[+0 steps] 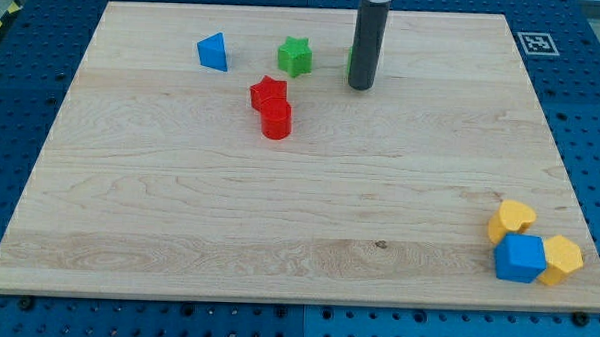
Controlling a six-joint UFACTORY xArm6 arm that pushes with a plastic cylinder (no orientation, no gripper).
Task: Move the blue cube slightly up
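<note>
The blue cube (519, 258) lies near the view's bottom right corner of the wooden board (179, 204). It touches a yellow heart-shaped block (511, 218) above it and a yellow hexagonal block (561, 260) on its right. My tip (361, 87) is near the view's top, right of centre, far from the blue cube. A green block (350, 60) is mostly hidden behind the rod.
A blue triangular block (213, 52) and a green star (295, 56) lie near the view's top. A red star (268, 91) and a red cylinder (276, 120) touch each other just below them. A marker tag (537, 42) sits off the board's top right corner.
</note>
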